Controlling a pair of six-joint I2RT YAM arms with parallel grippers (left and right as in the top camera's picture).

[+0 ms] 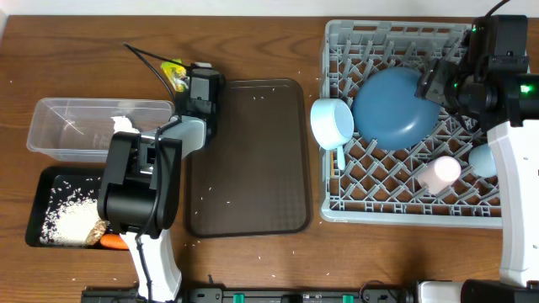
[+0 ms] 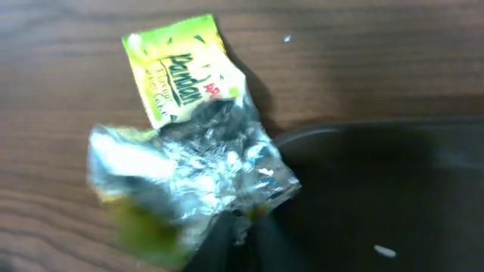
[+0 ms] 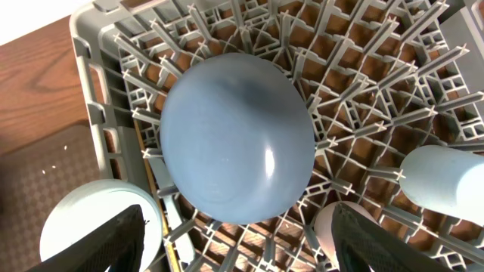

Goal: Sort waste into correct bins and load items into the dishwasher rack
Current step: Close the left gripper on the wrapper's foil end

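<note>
Far left on the wooden table: a clear plastic tub, and just below it a shallow black tray holding loose white rice, with a brown lumpy food piece and an orange carrot at its lower right corner, partly hidden under the left arm. Next rightward, just beside the upper left corner of the flat brown serving tray: the left gripper, fingertips pressed together on the lower silver edge of the crumpled yellow-green wrapper. Impossible to tell whether the wrapper is lifted or resting on the wood. Probably very light, thin and crinkly, with slick foil that folds rather than resists. Best pinched on a bunched crease, as here, not on the flat printed flap, which looks easy to slip from or tear. Far right: the grey dishwasher rack, with a light-blue mug at its left rim, then a blue plate, a pink cup and a light-blue cup. Above the plate, the right gripper, fingers spread wide, gripping nothing.
</note>
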